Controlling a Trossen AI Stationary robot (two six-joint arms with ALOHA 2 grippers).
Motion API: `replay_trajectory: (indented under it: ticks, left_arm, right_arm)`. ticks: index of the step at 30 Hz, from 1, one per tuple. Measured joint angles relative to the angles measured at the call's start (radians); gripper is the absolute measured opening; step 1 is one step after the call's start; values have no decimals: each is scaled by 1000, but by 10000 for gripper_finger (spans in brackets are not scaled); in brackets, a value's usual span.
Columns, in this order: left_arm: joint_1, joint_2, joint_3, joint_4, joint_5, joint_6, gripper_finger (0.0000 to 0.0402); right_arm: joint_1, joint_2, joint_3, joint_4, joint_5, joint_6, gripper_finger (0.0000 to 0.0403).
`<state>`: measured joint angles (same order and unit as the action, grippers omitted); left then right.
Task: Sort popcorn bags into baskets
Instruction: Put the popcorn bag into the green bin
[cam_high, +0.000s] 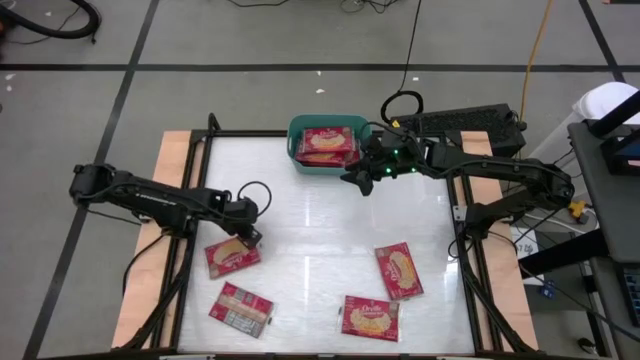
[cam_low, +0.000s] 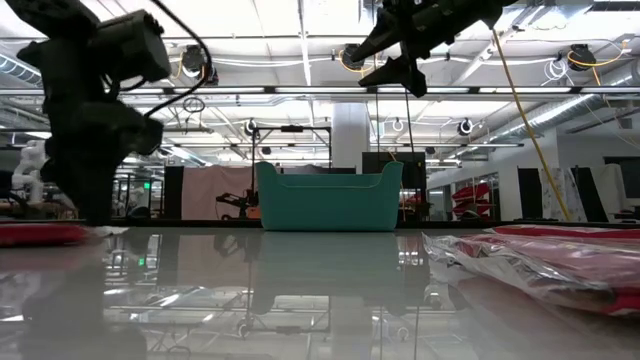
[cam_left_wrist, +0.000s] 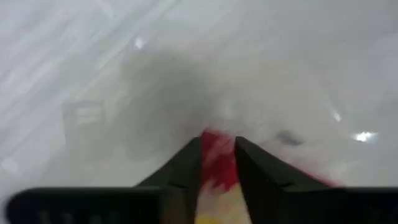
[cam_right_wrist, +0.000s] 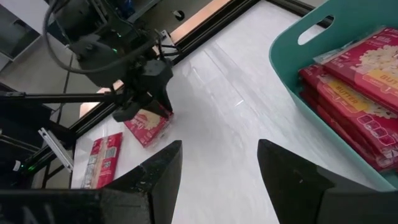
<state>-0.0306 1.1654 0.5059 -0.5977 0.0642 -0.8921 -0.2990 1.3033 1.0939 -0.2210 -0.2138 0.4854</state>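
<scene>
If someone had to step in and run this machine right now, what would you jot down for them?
Left gripper: down at the table's left side, fingers part open at an edge of a red popcorn bag.
Right gripper: open, empty, hovering beside the teal basket.
Done: several bags are stacked in the basket.
Left: four bags on the table, the one under the left gripper, one showing its printed back, and two toward the front right.

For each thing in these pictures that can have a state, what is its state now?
Left gripper: down at the table, fingers part open at the edge of a red popcorn bag.
Right gripper: open, empty, raised beside the basket.
Basket: upright, holds stacked popcorn bags.
Bag near the left front: flat, printed back up.
Two right bags: flat, picture side up.
</scene>
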Motion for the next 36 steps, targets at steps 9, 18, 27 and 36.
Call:
replay_trajectory:
  ticks: [9,18,27,36]
  left_arm:
    - [-59,53,2,20,-148,51,268]
    - [-73,144,-14,82,-136,189,214]
    - [-55,103,-21,148,-104,212,13]
    - [-19,18,93,144,-175,201,2]
  right_arm:
    - [36,0,0,-2,-1,-1,201]
    - [46,0,0,-12,-1,-1,201]
    - [46,0,0,-24,-7,4,201]
    - [48,0,0,-15,64,52,202]
